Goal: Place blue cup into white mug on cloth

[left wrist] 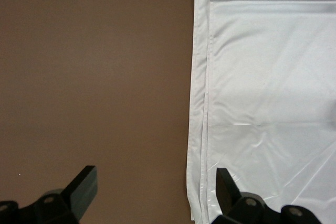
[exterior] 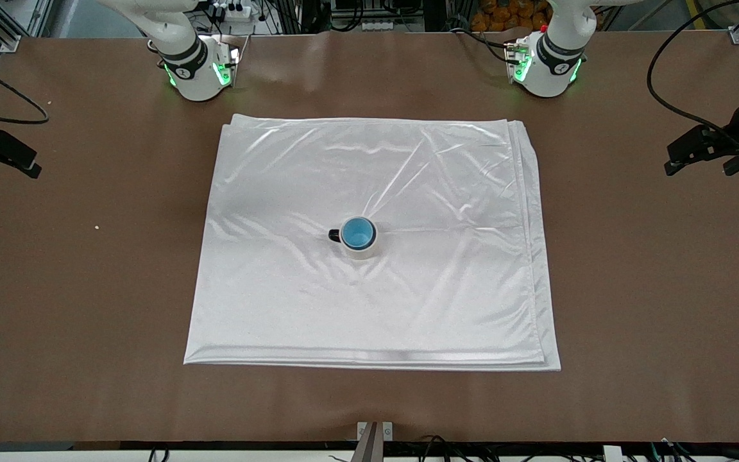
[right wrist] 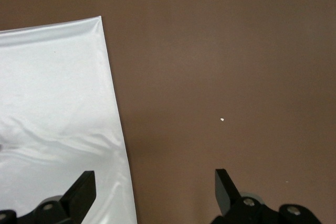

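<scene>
covering most of the view, the brown table [exterior: 74,289] carries the cloth [exterior: 318,308], a white shiny sheet folded in layers (its stacked edges show along the side toward the left arm's end). near the middle of the cloth stands the white mug [exterior: 365,248], upright, its dark handle pointing toward the right arm's end. the blue cup [exterior: 358,233] sits nested inside the mug, bright blue interior facing up. both arms wait at the table's ends. the left gripper [left wrist: 156,188] hovers over the cloth's edge and bare table, fingers [left wrist: 84,184] spread apart and holding nothing. the right gripper [right wrist: 155,190] hangs over bare table just beside the cloth, fingers [right wrist: 224,187] likewise wide apart. a tiny pale crumb [right wrist: 222,119] lies on the table.
</scene>
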Available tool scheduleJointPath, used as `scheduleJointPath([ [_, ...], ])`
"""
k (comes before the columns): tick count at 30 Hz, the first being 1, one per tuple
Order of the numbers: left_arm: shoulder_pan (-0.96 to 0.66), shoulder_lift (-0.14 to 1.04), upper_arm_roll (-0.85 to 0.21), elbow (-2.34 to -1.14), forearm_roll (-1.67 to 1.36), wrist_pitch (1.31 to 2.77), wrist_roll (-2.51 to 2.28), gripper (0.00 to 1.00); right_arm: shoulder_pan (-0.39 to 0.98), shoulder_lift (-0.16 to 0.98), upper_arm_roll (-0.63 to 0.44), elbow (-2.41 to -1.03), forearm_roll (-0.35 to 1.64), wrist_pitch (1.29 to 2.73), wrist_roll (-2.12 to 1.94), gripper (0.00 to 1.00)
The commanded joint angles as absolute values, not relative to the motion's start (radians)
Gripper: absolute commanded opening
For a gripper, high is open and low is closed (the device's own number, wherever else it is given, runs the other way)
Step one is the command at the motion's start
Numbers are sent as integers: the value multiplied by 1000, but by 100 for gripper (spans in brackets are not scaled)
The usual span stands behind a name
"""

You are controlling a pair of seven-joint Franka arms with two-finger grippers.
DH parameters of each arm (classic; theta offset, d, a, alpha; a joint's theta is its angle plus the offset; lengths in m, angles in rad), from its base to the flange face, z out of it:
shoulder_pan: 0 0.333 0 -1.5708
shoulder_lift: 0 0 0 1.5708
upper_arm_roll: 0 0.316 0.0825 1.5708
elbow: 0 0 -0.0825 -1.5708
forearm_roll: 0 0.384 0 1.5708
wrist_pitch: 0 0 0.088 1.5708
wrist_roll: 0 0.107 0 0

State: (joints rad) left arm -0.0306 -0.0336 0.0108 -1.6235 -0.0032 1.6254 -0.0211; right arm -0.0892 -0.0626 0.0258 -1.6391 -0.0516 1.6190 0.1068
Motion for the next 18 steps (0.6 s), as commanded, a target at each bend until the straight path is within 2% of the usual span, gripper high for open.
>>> scheduleJointPath([
  [1, -35, -25, 9, -1598, 11, 1603, 2, 100, -104, -75, 32, -1649, -32, 1624, 106, 100],
  [18, -35, -18, 9, -1598, 11, 1603, 2, 100, -120, -72, 32, -1646, -32, 1624, 100, 100],
])
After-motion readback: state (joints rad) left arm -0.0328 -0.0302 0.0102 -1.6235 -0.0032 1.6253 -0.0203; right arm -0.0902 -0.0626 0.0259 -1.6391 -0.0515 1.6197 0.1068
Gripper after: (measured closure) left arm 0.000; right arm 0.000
